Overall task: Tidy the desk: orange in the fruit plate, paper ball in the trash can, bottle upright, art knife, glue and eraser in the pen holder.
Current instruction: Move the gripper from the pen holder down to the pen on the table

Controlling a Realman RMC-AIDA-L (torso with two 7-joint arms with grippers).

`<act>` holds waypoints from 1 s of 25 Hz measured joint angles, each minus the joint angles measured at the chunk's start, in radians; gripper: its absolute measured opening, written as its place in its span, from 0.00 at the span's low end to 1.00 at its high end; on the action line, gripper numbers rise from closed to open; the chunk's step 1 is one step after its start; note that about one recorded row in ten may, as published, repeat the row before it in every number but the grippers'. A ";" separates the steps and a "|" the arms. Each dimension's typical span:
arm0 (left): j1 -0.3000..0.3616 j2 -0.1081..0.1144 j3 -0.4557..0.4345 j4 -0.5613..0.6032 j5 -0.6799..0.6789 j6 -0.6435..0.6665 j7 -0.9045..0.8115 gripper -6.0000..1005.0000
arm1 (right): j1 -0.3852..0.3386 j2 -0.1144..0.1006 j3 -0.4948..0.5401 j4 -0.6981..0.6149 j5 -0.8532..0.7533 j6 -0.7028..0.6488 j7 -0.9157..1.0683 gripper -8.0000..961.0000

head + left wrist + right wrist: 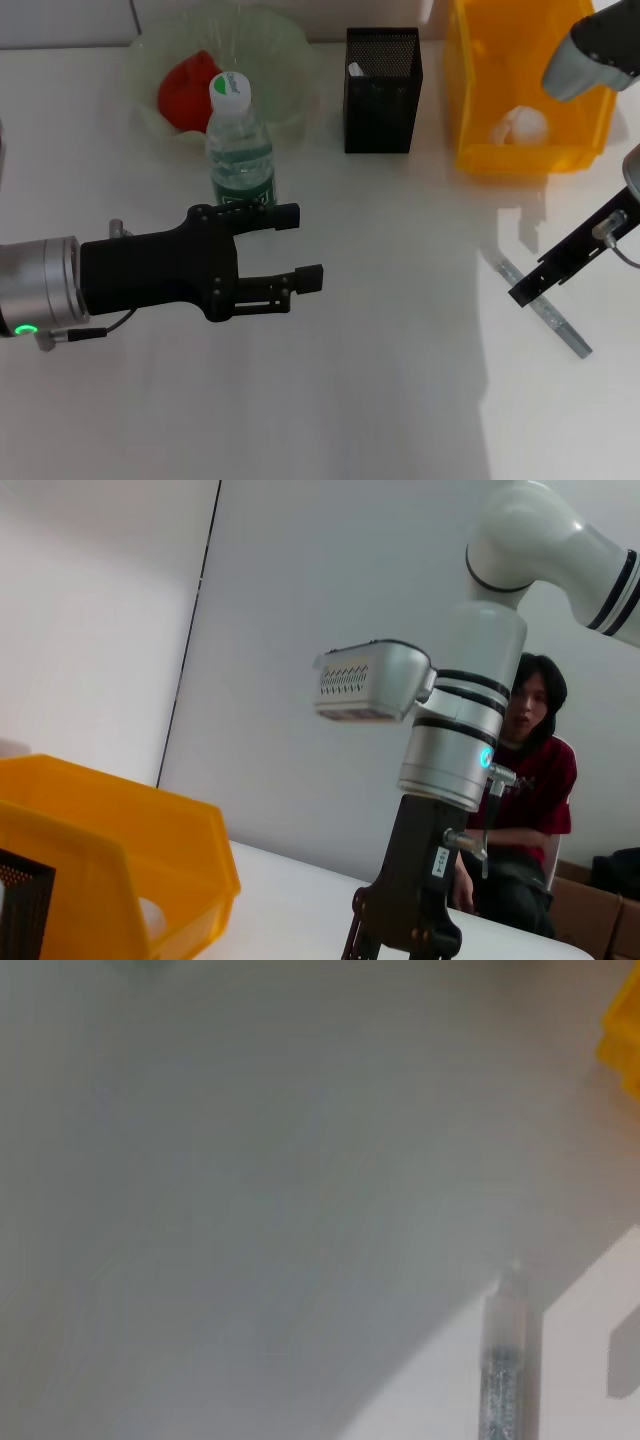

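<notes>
The orange point(183, 92) lies in the pale green fruit plate point(280, 50). Just in front of the plate, the bottle point(240, 150) stands upright. My left gripper point(306, 245) hovers open and empty in front of the bottle, to its right. The paper ball point(521, 125) rests inside the yellow-orange trash can point(470, 110), which also shows in the left wrist view point(110, 850). The black mesh pen holder point(382, 100) has something white inside. A slim grey stick point(545, 308) point(505, 1360), art knife or glue, lies under my right gripper point(527, 290). The eraser is out of view.
A person in a red top point(530, 780) sits beyond the table behind my right arm point(455, 750). The fruit plate, pen holder and trash can line the table's far edge. The white tabletop point(380, 380) spreads between the two arms.
</notes>
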 joint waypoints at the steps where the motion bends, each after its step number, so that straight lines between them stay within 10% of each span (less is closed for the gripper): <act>1: 0.000 0.000 0.001 0.000 0.000 0.000 0.000 0.80 | 0.004 0.000 -0.028 0.036 -0.013 0.038 0.014 0.66; 19: 0.002 -0.004 0.007 -0.005 0.000 -0.002 0.005 0.80 | 0.021 0.003 -0.149 0.144 -0.025 0.177 0.069 0.66; 25: 0.002 -0.007 0.005 -0.007 0.000 -0.002 0.010 0.80 | 0.022 0.003 -0.176 0.146 -0.032 0.189 0.082 0.49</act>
